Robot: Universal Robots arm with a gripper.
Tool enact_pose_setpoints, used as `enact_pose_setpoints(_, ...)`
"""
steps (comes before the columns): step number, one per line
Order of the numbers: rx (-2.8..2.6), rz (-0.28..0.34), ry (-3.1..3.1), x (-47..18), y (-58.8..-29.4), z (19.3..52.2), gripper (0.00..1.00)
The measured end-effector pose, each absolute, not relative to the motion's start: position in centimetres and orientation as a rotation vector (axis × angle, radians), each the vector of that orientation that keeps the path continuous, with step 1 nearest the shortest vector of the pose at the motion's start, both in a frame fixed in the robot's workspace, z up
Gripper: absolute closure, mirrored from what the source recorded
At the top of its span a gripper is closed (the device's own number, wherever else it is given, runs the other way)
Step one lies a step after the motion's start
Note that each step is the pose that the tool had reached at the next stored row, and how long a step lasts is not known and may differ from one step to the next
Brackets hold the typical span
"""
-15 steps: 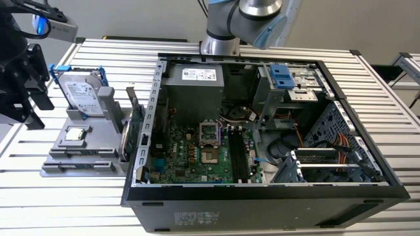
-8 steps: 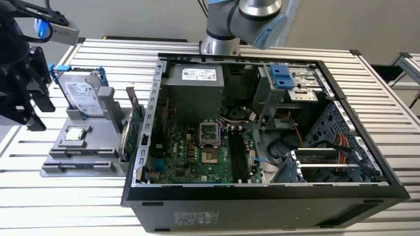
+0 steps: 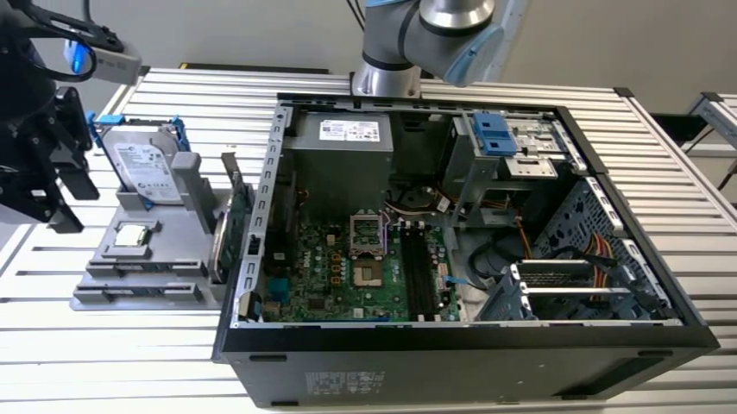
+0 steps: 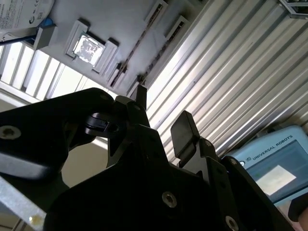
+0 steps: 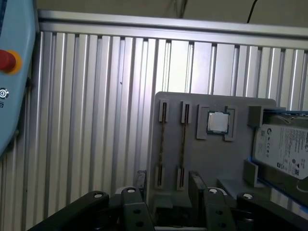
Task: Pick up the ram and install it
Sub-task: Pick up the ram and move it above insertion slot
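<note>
My gripper (image 5: pixel 167 178) hangs wide and empty, apart from the holder (image 5: pixel 231 159) in which the thin ram (image 5: pixel 183 144) stands edge-on; closing off-centre on that narrow edge, I could tilt or drop it.

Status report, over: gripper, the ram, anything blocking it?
Gripper open, empty, short of the grey plastic parts holder. Thin dark ram stick on edge in its holder slot, untouched; a second stick beside it. Nothing blocking seen.

Holder (image 3: pixel 150 289) on table (image 3: pixel 691 216), at exterior view's left of computer case (image 3: pixel 461 362), hard drive (image 3: pixel 148 168) upright and ram (image 5: pixel 183 144) edgewise in holder
</note>
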State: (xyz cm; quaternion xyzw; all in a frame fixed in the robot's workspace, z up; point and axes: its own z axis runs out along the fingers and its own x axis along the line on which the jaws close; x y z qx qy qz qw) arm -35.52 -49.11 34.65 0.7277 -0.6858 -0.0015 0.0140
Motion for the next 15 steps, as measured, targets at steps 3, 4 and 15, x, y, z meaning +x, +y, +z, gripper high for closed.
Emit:
enact_pose_setpoints(3, 2.265, -0.002, -2.134, -35.52, -49.08, 34.46, 0.0)
enact_pose_setpoints(4, 2.264, -0.001, -2.134, -35.52, -49.07, 34.4, 0.0)
enact_pose_setpoints(15, 2.254, 0.005, -2.138, -35.52, -48.98, 33.62, 0.0)
